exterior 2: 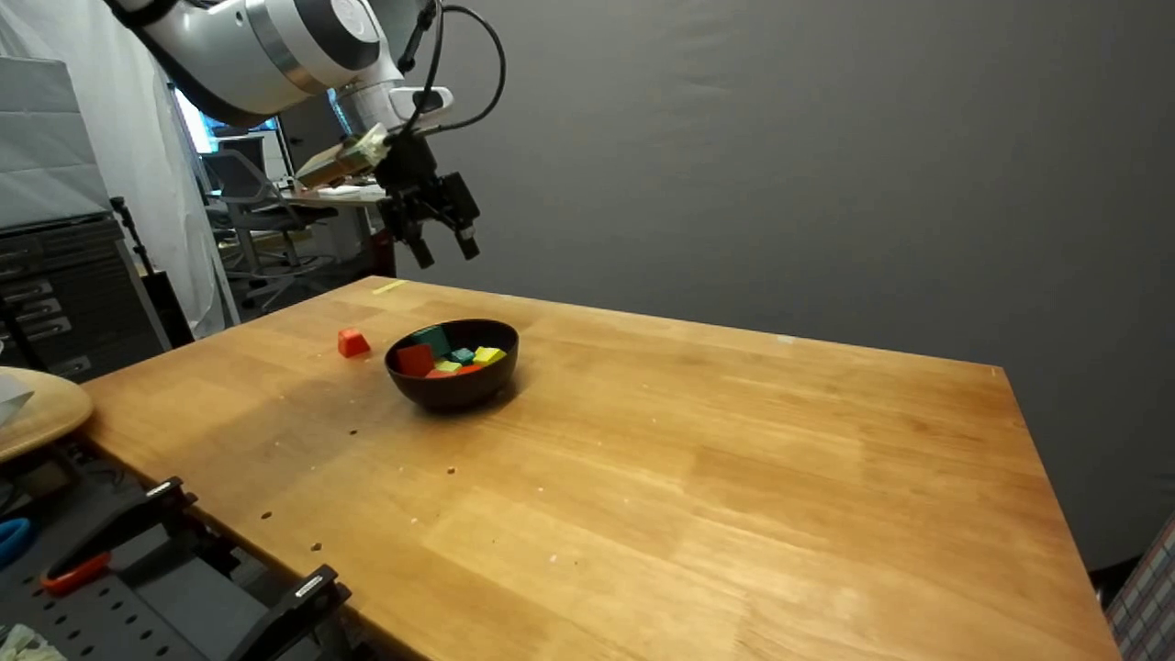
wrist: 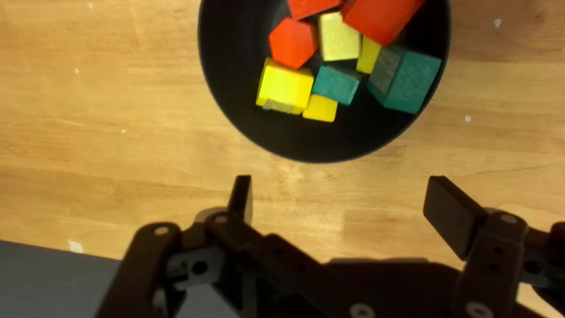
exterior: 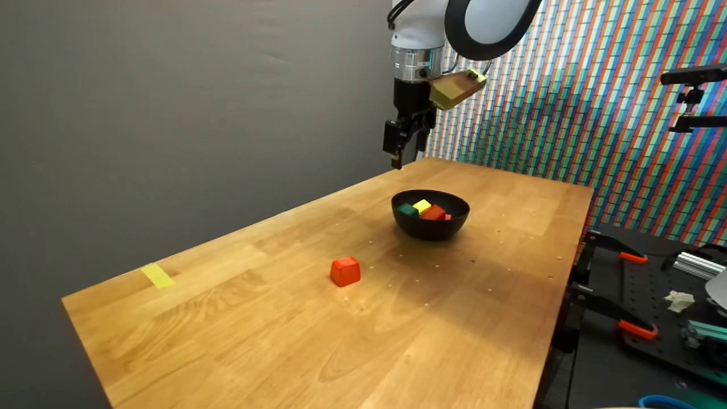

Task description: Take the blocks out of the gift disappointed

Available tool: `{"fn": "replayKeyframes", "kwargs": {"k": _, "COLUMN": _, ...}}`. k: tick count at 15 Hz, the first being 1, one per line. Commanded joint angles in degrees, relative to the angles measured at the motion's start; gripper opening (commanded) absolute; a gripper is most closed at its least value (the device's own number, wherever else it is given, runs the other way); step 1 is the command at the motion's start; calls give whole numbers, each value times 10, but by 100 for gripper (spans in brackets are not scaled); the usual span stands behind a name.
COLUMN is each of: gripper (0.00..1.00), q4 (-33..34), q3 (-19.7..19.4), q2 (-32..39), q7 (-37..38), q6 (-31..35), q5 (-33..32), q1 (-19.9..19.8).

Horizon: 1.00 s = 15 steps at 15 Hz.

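Grey backdrop (exterior: 199, 142) fills the left of the frame in an exterior view, with a multicoloured striped wall (exterior: 568, 102) at upper right. Just right of centre on the wooden surface (exterior: 255, 341) I see the black bowl (exterior: 429, 230) standing upright with green, yellow and red blocks (exterior: 421, 206) inside. A red-orange block (exterior: 345, 271) sits on the surface to the lower left of the bowl, apart from it. I have the gripper (exterior: 409, 154) at upper centre, higher than the bowl, jaws spread wide.

In an exterior view with an office chair (exterior 2: 240, 176) at upper left, I get the bowl left of centre, blocks showing inside its rim, and the red-orange block apart to its left. The gripper hangs above, well apart from both.

My wrist view looks down into the bowl, which the top of the frame cuts off. A large green block (wrist: 412, 81) sits near its right rim, a small green block (wrist: 337, 84) towards the middle, a bright yellow block (wrist: 287, 84) left of that. The gripper's jaws stand at lower left and lower right, parted wide, the surface showing between them.
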Motion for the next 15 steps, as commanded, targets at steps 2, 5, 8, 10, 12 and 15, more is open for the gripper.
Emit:
{"fn": "replayKeyframes", "kwargs": {"k": 2, "gripper": 100, "q4": -31, "q3": 103, "q2": 13, "q7": 12, "q6": 26, "q5": 65, "q1": -91}}
{"fn": "replayKeyframes", "kwargs": {"k": 5, "gripper": 100, "q4": -43, "q3": 128, "q2": 18, "q7": 25, "q6": 36, "q5": 95, "q1": -114}}
{"fn": "replayKeyframes", "kwargs": {"k": 8, "gripper": 100, "q4": -46, "q3": 136, "q2": 31, "q7": 48, "q6": 62, "q5": 114, "q1": -120}}
{"fn": "replayKeyframes", "kwargs": {"k": 10, "gripper": 100, "q4": -44, "q3": 132, "q2": 44, "q7": 71, "q6": 99, "q5": 112, "q1": -119}}
{"fn": "replayKeyframes", "kwargs": {"k": 12, "gripper": 100, "q4": -38, "q3": 121, "q2": 60, "q7": 97, "q6": 121, "q5": 99, "q1": -111}}
{"fn": "replayKeyframes", "kwargs": {"k": 15, "gripper": 100, "q4": -39, "q3": 109, "q2": 76, "q7": 118, "q6": 143, "q5": 99, "q1": -107}}
